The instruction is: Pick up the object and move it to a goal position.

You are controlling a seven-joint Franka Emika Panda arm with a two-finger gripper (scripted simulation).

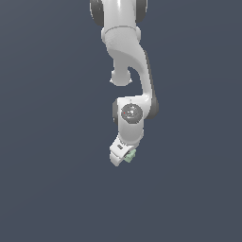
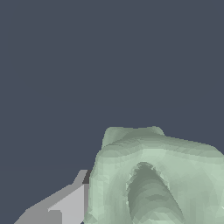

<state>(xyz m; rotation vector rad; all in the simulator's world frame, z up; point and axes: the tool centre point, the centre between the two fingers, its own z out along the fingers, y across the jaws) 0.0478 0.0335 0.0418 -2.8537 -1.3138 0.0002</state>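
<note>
The object (image 1: 130, 155) is a tiny pale green block. In the exterior view it sits at the tip of my white gripper (image 1: 124, 157), low in the middle of the picture, below the arm's wrist. In the wrist view the object (image 2: 157, 179) fills the near part of the picture, pale green with a rounded hollow in its face, and one grey finger (image 2: 65, 205) lies against its side. The other finger is hidden behind the block. The gripper is shut on the object.
The white arm (image 1: 130, 61) hangs down from the top of the exterior view. Around it is only a flat dark blue-grey ground (image 1: 47, 142). No goal marker shows in either view.
</note>
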